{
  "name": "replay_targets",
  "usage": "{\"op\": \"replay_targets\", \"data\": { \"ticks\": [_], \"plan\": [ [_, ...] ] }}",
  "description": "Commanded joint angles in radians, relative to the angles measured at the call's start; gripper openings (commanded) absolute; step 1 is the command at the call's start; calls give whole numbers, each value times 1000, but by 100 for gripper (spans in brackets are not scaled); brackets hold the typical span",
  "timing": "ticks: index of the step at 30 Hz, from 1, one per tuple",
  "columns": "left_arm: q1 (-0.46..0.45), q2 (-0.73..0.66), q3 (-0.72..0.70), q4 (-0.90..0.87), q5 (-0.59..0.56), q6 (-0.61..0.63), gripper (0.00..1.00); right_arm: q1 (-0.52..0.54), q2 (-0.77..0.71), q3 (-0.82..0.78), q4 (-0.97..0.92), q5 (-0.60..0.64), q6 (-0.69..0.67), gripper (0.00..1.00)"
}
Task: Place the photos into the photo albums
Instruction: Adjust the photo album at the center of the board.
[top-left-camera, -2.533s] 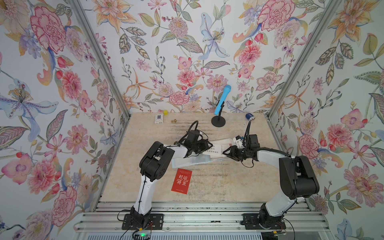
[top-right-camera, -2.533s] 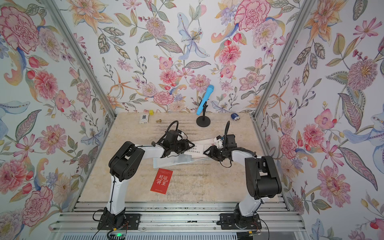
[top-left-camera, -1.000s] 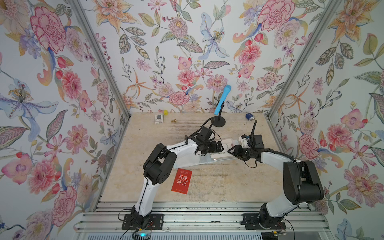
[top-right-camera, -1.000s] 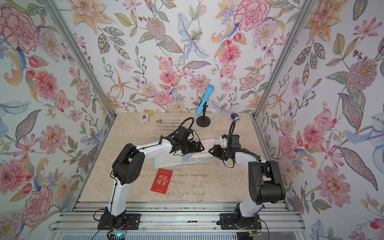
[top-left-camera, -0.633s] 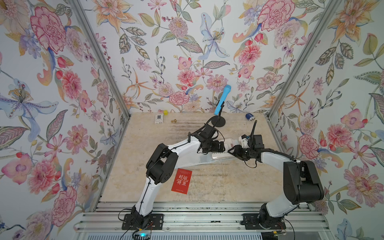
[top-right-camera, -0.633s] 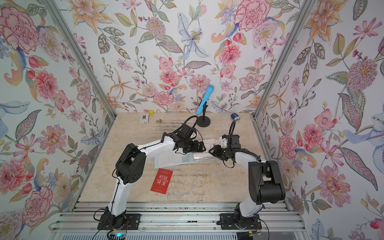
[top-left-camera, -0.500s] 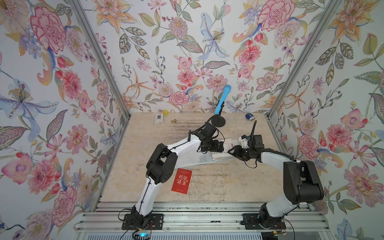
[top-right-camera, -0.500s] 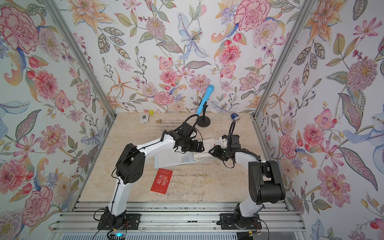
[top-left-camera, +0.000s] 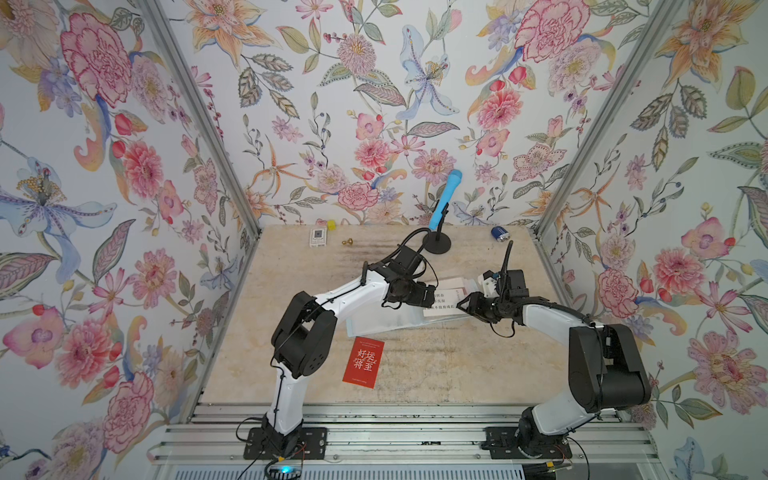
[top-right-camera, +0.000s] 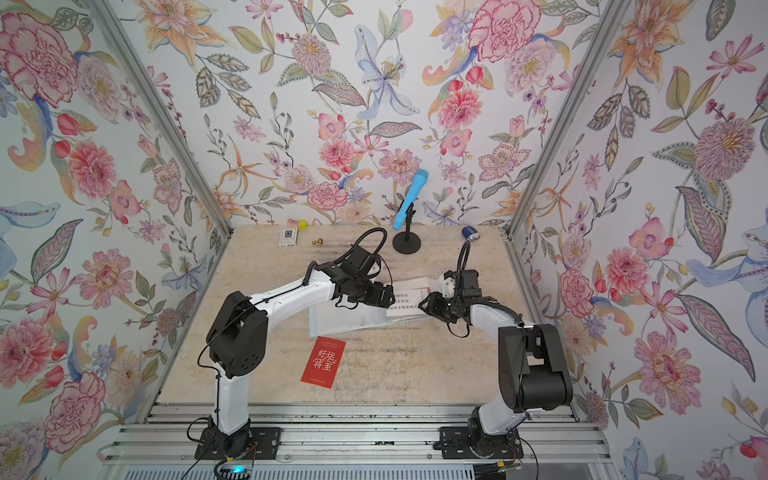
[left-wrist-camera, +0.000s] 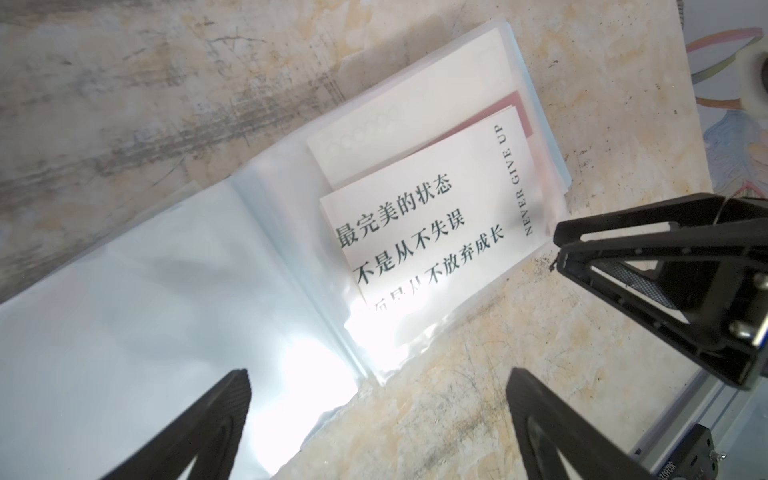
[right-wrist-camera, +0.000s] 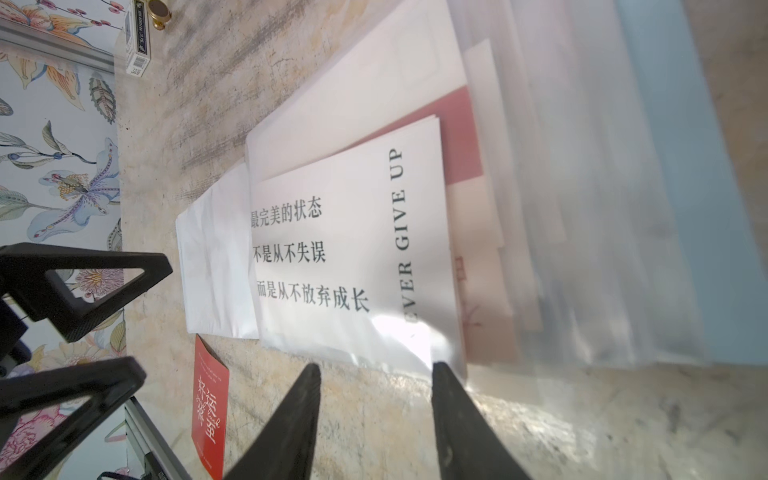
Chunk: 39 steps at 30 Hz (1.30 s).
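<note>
A: Where's the photo album (top-left-camera: 374, 322)?
B: Open at the middle of the tabletop (top-left-camera: 282, 266); a white card (left-wrist-camera: 428, 224) sits inside it; a red card (top-left-camera: 363, 362) lies nearer the front edge.
A: And the fingers?
B: Wide on the left gripper (left-wrist-camera: 376, 376), above the album; half apart on the right gripper (right-wrist-camera: 376, 368), at the album's edge, empty; a microphone stand (top-left-camera: 437, 245) by the back edge.

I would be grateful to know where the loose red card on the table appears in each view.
In a top view: the red card lies on the table, between the album and the arm bases.
In a top view: the same spot.
Left wrist: not in it.
Right wrist: just off the album's edge.
Shared landmark: the white NEVER GIVE UP card, in all views.
</note>
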Motion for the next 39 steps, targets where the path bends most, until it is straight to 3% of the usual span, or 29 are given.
{"op": "replay_targets", "data": {
  "ticks": [1,6,9,17,22,31,39],
  "plan": [
    [67,-156,-180,203,34,-49,100,32,-53,33,-74,30,-44,47],
    [160,-370,-513,401,84,-144,100,133,-47,61,-135,16,-60,47],
    [207,-475,-652,429,80,-173,100,227,-33,72,-136,2,-55,47],
    [284,-557,-874,485,94,-231,98,545,125,199,-135,-45,-67,47],
    [351,-649,-996,524,72,-260,98,686,252,277,-131,-27,-51,47],
    [399,-766,-1074,419,57,-253,97,674,380,309,-56,97,-6,46],
    [410,-850,-1085,281,123,-250,92,640,519,421,30,83,24,46]
  ]
}}
